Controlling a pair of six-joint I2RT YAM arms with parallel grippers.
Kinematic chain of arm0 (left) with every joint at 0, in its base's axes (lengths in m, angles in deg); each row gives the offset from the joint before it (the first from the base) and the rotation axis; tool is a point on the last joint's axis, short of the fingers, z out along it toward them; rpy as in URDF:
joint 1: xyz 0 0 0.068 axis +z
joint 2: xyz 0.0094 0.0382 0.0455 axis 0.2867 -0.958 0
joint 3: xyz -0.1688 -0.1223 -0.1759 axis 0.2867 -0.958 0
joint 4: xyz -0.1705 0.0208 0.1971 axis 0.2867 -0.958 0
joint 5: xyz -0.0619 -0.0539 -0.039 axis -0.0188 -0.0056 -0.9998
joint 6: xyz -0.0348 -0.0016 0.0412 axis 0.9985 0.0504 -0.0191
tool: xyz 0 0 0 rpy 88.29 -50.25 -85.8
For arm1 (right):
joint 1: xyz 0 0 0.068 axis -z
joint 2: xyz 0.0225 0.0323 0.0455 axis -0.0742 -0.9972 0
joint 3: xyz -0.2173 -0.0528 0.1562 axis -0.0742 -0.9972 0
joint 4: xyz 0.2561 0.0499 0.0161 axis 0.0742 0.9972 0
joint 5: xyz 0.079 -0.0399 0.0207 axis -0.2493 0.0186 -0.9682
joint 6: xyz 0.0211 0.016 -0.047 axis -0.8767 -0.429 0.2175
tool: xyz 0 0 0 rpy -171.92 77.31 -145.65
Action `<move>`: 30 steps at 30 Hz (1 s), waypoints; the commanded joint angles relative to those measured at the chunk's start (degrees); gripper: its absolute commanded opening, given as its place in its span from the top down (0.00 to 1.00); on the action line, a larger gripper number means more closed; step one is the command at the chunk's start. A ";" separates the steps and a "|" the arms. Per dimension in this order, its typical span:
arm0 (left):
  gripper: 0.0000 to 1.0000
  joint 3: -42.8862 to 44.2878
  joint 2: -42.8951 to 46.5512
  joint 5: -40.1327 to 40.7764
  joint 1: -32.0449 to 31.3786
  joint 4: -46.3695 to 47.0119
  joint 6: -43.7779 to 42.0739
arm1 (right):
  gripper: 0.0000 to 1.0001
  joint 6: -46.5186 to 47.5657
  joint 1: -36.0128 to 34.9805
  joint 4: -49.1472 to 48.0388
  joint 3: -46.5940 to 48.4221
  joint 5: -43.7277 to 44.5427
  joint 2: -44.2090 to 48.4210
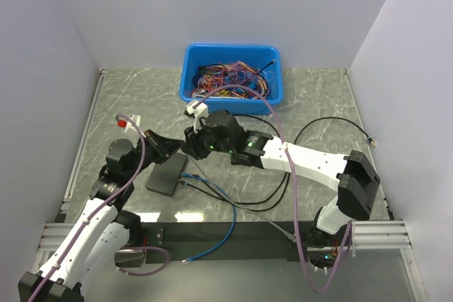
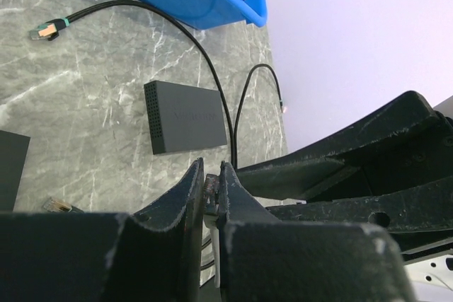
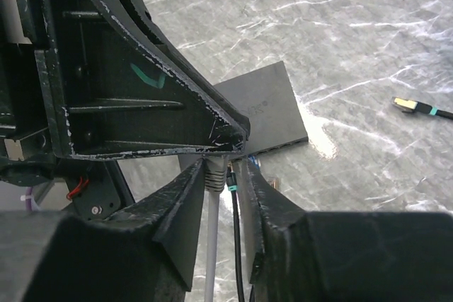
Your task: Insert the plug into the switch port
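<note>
Black left gripper (image 2: 211,169): from my wrist view the fingers sit nearly together, pinching the pale tip of the plug (image 3: 214,175).
Matte slab (image 1: 165,175): flat on the table (image 1: 318,104), just beside and nearer me than the left gripper.
Plug: grey-white boot, held by the left gripper where both grippers meet tip to tip. Its white cable (image 3: 212,245) runs back through the right fingers.
Right gripper (image 3: 224,167): fingers part open, the gap around the plug's boot not yet closed. A thin black cable (image 3: 234,245) with a green band lies on the table below, seen through that gap.
Blue cable (image 1: 212,196): loose on the table near the front edge.
Blue bin (image 1: 230,49): at the far edge, full of tangled wires.
Switch port: the charcoal switch box (image 2: 185,117) lies flat on the table, apart from the plug and beyond the left fingertips. I see a perforated short side, but I cannot make out the socket row from here.
</note>
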 commanded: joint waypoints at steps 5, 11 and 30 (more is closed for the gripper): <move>0.99 1.20 0.57 -0.94 -0.26 3.80 0.40 | 0.68 0.50 -0.46 0.80 3.18 -1.03 -2.16; 0.99 0.85 0.84 -0.68 -0.26 3.80 0.40 | 0.66 0.32 -0.46 0.98 3.62 -2.52 -3.04; 0.99 0.06 0.57 -0.06 -0.26 3.89 0.31 | 0.51 -0.03 -0.46 0.01 2.30 -0.86 1.18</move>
